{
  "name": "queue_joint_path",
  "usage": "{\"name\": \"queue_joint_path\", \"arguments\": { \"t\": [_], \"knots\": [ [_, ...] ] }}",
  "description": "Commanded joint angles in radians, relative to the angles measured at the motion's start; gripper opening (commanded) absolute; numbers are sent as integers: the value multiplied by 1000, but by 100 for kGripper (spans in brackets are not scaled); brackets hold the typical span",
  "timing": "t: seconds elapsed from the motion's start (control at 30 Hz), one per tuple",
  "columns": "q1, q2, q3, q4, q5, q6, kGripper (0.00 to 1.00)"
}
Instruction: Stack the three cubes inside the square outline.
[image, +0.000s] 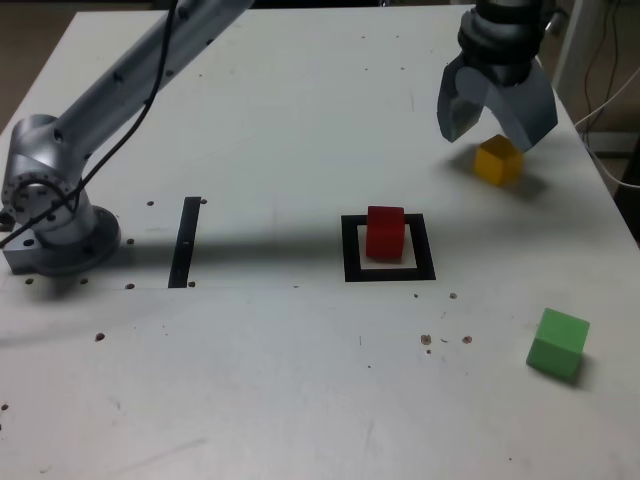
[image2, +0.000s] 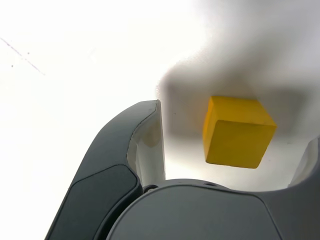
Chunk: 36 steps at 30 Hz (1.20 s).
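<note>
The red cube (image: 385, 232) stands inside the square outline (image: 389, 268) near the table's middle. A yellow cube (image: 498, 160) rests on the table at the exterior view's far right. My gripper (image: 497, 125) hangs open just above it, its two dark fingers spread to either side and touching nothing. In the wrist view the yellow cube (image2: 237, 131) lies between the spread fingers (image2: 150, 145), on the table below them. The green cube (image: 557, 343) sits alone near the front right of the exterior view.
A thin black strip (image: 185, 241) lies on the table left of the outline. The arm's base (image: 55, 215) is bolted at the exterior view's left edge, its link reaching across the back. Cables hang off the table's right edge (image: 610, 150).
</note>
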Motion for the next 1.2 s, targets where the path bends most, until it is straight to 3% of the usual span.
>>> {"name": "queue_joint_path", "arguments": {
  "t": [0.0, 0.53, 0.67, 0.9, 1.17],
  "knots": [
    [-9, 10, -11, 4, 6, 0, 98],
    [-24, 56, -29, -18, 7, -23, 87],
    [-26, 57, -27, -25, 19, -41, 76],
    [-45, 48, -19, -50, 38, -64, 39],
    [-52, 46, -7, -59, 38, -64, 35]
  ]
}}
